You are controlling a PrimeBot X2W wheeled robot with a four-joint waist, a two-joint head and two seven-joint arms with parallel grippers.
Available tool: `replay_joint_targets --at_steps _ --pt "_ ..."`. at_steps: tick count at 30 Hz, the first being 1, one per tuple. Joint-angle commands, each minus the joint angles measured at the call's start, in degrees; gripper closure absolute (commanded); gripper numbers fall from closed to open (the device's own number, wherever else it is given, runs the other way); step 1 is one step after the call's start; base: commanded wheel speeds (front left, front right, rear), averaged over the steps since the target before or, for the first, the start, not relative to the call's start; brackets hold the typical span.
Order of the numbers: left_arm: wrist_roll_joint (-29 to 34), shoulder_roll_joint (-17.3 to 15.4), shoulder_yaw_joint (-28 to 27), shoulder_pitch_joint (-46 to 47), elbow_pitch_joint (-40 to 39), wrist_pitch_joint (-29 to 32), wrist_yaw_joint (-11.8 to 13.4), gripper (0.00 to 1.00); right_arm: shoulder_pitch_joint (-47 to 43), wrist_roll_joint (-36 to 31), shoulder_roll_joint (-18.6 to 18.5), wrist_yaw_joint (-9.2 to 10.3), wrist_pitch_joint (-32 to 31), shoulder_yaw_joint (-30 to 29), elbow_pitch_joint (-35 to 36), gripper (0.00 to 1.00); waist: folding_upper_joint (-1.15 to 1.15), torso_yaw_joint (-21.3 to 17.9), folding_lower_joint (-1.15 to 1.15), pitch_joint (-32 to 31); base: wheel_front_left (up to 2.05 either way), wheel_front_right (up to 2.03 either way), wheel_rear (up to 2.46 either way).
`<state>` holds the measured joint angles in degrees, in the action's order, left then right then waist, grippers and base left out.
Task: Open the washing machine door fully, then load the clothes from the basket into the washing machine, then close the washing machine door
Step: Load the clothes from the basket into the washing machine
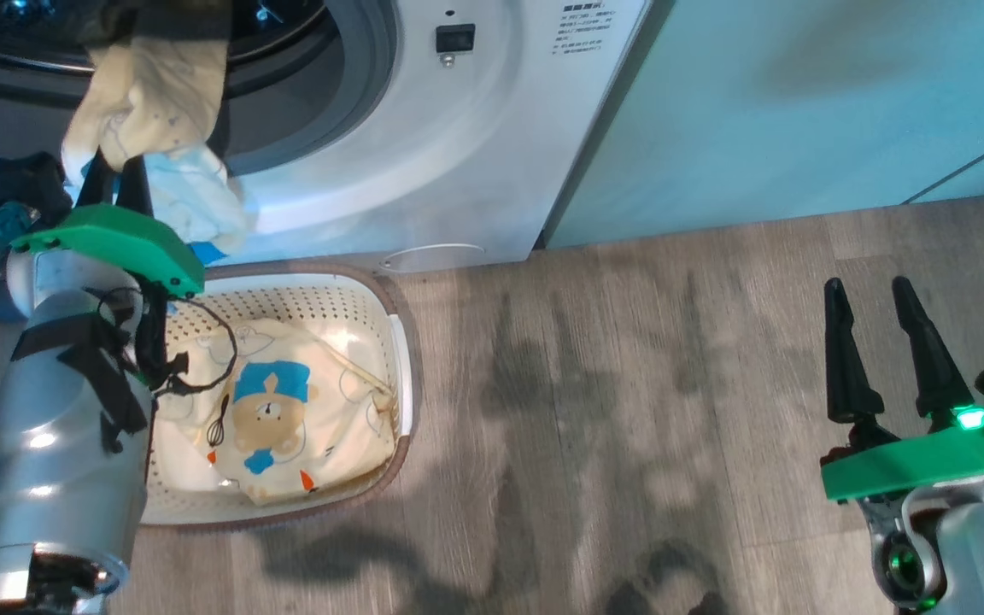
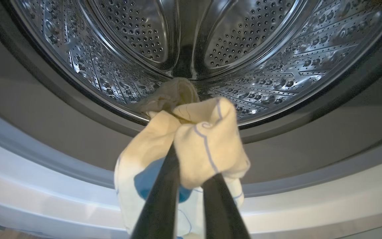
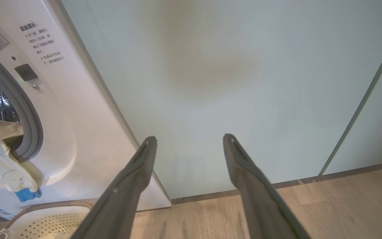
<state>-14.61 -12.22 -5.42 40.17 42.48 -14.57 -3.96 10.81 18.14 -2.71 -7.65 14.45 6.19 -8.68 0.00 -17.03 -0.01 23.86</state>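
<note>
My left gripper (image 1: 120, 184) is shut on a cream-yellow piece of the clothes (image 1: 150, 94), holding it up at the lower lip of the washing machine (image 1: 475, 154) opening. In the left wrist view the cloth (image 2: 207, 139) is bunched over the fingertips, just in front of the steel drum (image 2: 191, 39), and part of it hangs down over the white front. More clothes (image 1: 287, 410), with a brown bear print, lie in the basket (image 1: 402, 342) on the floor below. My right gripper (image 1: 881, 342) stands open, holding nothing, far to the right. The washing machine door is out of view.
Pale green cabinet doors (image 1: 799, 102) stand right of the washer, close ahead of my right gripper (image 3: 191, 142). Wooden floor (image 1: 629, 427) stretches between the basket and my right arm. The basket's rim (image 3: 45, 207) shows at the lower left of the right wrist view.
</note>
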Motion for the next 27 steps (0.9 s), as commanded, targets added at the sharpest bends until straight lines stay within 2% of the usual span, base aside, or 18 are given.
replay_joint_targets --at_steps 1,10,17,22,27 --pt "0.6 -2.1 -1.2 1.0 -1.3 -0.4 -0.4 1.0 -0.1 0.0 -0.2 0.16 0.5 0.9 1.6 0.0 0.0 -0.1 0.01 -0.2 0.0 0.0 0.0" --pt "-3.1 -2.5 -0.6 10.2 2.8 3.6 -2.3 1.0 0.6 0.8 -0.2 0.16 0.5 1.3 1.8 0.0 0.0 -1.0 0.01 1.1 0.0 0.0 0.0" --pt "-6.6 -3.2 -1.1 19.0 6.4 7.2 -2.9 1.0 1.6 1.8 -0.2 0.16 0.5 1.7 2.3 0.0 0.0 -2.0 0.01 3.7 0.0 0.0 0.0" --pt "-6.8 -4.7 -0.7 25.6 9.7 8.1 -2.7 1.0 2.8 2.6 -0.2 0.16 0.5 2.2 2.6 0.0 0.0 -2.8 0.01 6.4 0.0 0.0 0.0" --pt "-7.2 -5.7 -1.3 32.3 13.3 7.2 -1.1 1.0 4.1 3.1 -0.2 0.16 0.5 2.7 2.8 0.0 0.0 -3.5 0.01 9.3 0.0 0.0 0.0"
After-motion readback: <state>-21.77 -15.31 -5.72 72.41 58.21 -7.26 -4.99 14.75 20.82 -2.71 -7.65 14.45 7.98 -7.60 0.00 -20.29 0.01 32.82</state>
